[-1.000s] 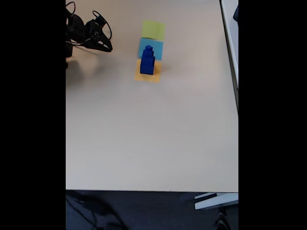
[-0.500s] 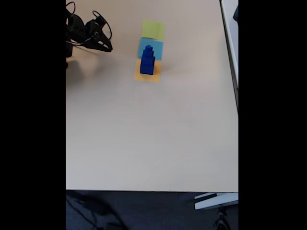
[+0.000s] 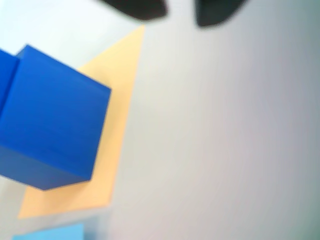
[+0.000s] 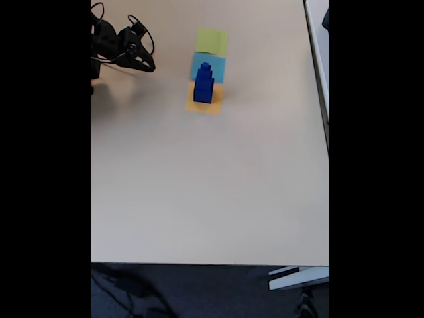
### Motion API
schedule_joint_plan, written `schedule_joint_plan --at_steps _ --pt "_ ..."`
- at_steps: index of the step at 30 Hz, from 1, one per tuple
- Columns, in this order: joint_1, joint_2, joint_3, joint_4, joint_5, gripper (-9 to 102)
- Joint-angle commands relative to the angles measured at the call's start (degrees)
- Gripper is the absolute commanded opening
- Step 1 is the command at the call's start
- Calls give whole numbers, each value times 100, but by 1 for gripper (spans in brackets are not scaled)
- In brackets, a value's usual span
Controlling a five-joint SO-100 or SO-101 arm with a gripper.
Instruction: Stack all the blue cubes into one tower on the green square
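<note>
Several blue cubes (image 4: 203,85) stand as one tower, largest at the bottom, on the orange square (image 4: 207,105) in the fixed view. The green square (image 4: 211,40) lies bare two patches farther back. In the wrist view the largest blue cube (image 3: 55,120) fills the left, with the edge of a second cube (image 3: 5,75) beside it, on the orange square (image 3: 116,85). My black gripper (image 4: 149,66) hovers at the table's far left, well apart from the tower. Its blurred tips (image 3: 180,10) show a small gap, open, with nothing between them.
A light-blue square (image 4: 216,67) lies between the green and orange patches; its corner (image 3: 50,234) also shows at the bottom of the wrist view. The beige table (image 4: 212,185) stretches wide toward the front edge. Cables loop around the arm (image 4: 106,40).
</note>
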Motion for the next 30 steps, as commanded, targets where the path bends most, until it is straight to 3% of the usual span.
schedule_joint_plan --at_steps 1,27,30 --pt "-18 149 35 44 35 0" --pt "-62 141 35 53 -35 0" --pt "-79 141 35 -88 308 0"
